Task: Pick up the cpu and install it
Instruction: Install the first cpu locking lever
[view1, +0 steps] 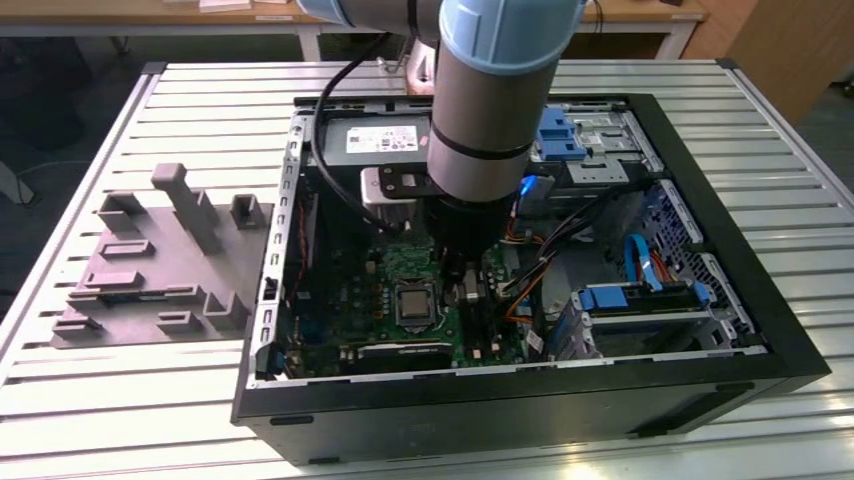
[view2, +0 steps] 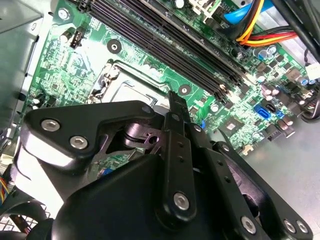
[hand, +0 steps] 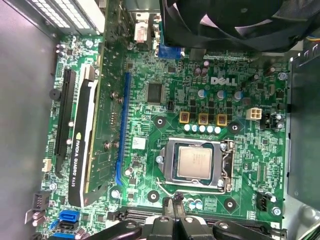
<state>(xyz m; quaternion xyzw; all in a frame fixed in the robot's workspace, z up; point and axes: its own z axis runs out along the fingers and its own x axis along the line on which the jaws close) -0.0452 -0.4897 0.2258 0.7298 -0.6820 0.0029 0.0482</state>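
Workshop: slatted metal bench (view1: 107, 400), opened computer case (view1: 747, 330)

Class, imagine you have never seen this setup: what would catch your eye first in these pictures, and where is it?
First, the thick grey robot arm reaching down into the open computer case on the slatted table. Next, the green motherboard, with the silvery cpu lying in its socket. The gripper hangs just beside that socket.

Cpu (hand: 196, 163): small flat square, pale silvery-beige top, darker rim. Lies level inside the black metal-framed socket (hand: 199, 186) on the green board.
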